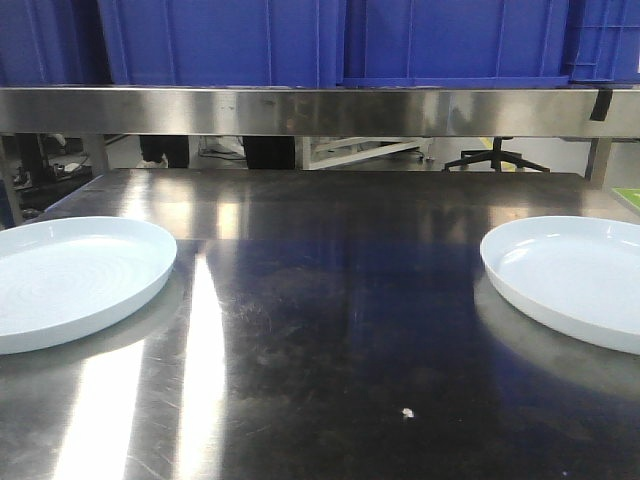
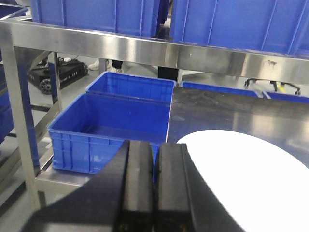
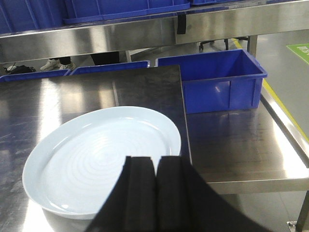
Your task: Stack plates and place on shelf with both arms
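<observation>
The 9 o'clock plate [image 1: 70,280] and 3 o'clock plate [image 1: 575,275] are pale bluish-white, smooth and glossy, with faint concentric ridges; whether ceramic or plastic cannot be told; the bench [image 1: 330,330] is dark steel, shiny yet finely scratched and smudged, streaked with glare; the shelf [image 1: 300,110] rail at 12 o'clock is brushed stainless steel, satin, with a horizontal grain; the crates [image 1: 220,40] are blue moulded plastic, smooth, faintly sheened; the left hand [image 2: 155,145] and right hand [image 3: 156,162] are matt black.
</observation>
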Tool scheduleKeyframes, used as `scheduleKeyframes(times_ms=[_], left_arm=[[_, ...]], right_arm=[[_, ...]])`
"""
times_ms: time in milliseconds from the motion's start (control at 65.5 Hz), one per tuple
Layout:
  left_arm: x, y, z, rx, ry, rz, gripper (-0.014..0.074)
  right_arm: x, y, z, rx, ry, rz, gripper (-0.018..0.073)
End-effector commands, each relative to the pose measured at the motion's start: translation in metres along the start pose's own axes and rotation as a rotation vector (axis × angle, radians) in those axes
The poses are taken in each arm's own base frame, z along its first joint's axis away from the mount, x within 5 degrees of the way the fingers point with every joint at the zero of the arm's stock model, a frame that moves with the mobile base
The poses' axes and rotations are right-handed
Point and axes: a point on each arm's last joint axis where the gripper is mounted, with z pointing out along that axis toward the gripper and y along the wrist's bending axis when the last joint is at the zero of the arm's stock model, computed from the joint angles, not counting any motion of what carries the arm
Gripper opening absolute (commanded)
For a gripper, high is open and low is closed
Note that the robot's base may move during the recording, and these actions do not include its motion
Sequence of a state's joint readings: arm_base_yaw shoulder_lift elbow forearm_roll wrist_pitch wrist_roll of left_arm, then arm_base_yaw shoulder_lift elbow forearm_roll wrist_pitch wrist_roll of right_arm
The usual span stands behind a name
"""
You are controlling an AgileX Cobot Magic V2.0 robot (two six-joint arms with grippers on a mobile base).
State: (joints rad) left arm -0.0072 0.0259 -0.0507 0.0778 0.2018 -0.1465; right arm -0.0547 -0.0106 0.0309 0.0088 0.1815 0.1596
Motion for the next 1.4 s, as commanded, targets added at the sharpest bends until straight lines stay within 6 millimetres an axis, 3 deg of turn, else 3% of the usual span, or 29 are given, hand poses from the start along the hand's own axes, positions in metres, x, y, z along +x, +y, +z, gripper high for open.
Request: scheduleKeyframes(times_ms=[0,92,214,320,443,580,794,1389], left_arm=[[-0.047,-0.003,0.001,0.001,-0.040,0.002,0.0088],[-0.106,-0.005,0.013,-0.035,0.086,0.033,0.0088],[-0.166,-0.007,0.042,-0.065,0.261,0.100,0.0088],[-0.189,-0.011,0.071,-0.048,0.382,0.171,0.0088],[-0.193,-0.017,0.099,-0.022,0.488,0.196,0.0088],[-0.186,-0.023,0.114,0.009,0.533,0.206,0.0088],[-0.185,-0.031,0.116,0.052,0.528,0.210,0.0088],[-0.175,-0.031,0.118,0.049,0.623,0.208,0.0088]], right_arm=[[-0.009,0.001,-0.002,-0.011,-0.102,-0.004,0.0048],[-0.009,0.001,-0.002,-0.011,-0.102,-0.004,0.0048],[-0.009,0.001,-0.002,-0.011,-0.102,-0.004,0.0048],[-0.009,0.001,-0.002,-0.011,-0.102,-0.004,0.0048],[-0.009,0.001,-0.002,-0.011,-0.102,-0.004,0.0048],[-0.009,0.001,-0.002,-0.011,-0.102,-0.004,0.0048],[-0.009,0.001,-0.002,-0.011,-0.101,-0.004,0.0048],[-0.009,0.001,-0.002,-0.011,-0.101,-0.004,0.0048]])
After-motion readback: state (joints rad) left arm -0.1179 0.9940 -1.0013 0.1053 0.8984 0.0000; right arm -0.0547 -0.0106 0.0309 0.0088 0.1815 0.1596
